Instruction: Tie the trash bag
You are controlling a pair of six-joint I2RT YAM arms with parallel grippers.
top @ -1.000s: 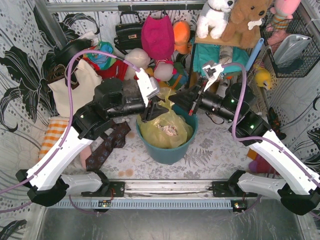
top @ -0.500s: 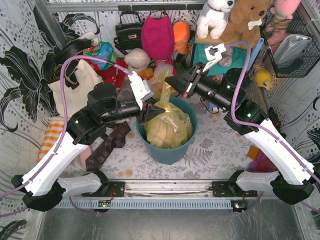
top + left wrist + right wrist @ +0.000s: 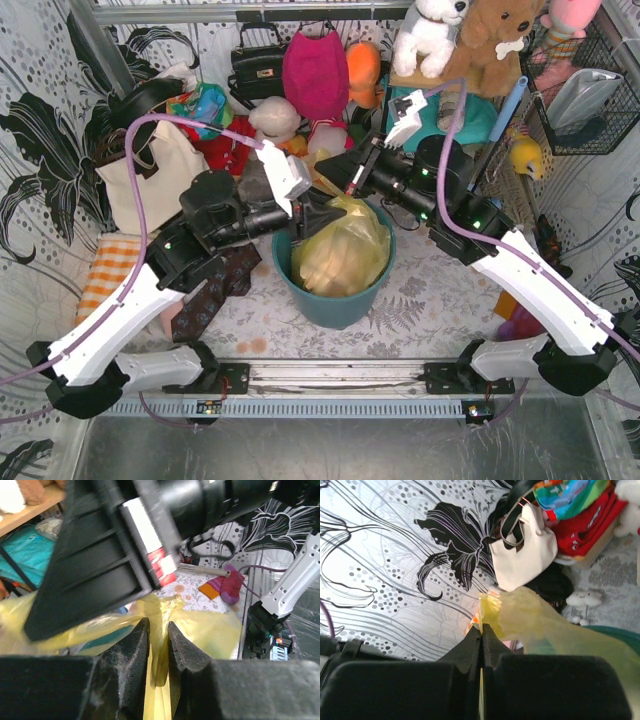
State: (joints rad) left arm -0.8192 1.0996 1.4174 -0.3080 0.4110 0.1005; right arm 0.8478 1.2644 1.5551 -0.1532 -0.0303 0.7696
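Trash bag (image 3: 340, 250), seated in the teal bin (image 3: 335, 308) between the two arms. Body bulging above the rim, long axis rising from the bin and leaning toward the far left, mouth end pointing at the two grippers. Right gripper (image 3: 481, 628) pressed together on a yellow flap of the film, drawn out on the side of the cream tote (image 3: 522, 555). Left gripper (image 3: 159, 630) narrowed around another strip of film, pads (image 3: 132, 655) close on either side; cannot tell whether truly pinching.
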